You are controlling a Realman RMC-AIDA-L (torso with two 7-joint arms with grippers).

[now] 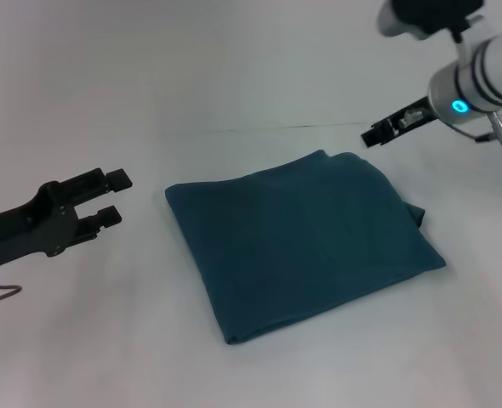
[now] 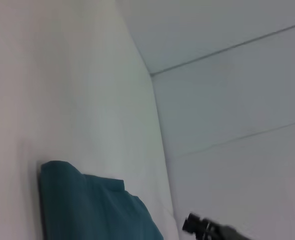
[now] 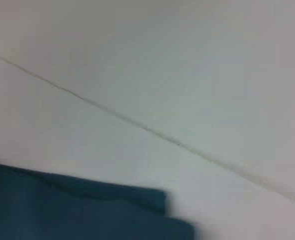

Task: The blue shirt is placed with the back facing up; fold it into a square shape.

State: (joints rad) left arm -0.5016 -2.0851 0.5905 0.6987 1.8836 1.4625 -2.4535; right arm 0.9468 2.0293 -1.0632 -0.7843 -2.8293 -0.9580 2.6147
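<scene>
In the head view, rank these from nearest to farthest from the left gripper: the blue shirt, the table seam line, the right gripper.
1. The blue shirt, folded at centre, just to the right of the left gripper.
2. The table seam line, behind the shirt.
3. The right gripper, across at the far right corner of the shirt.

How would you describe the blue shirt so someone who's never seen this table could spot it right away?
On the white table, look between the two black grippers, left gripper and right gripper. The blue shirt lies flat there, folded into a rough square. It is the only coloured thing on the table, dark teal and untouched.
</scene>
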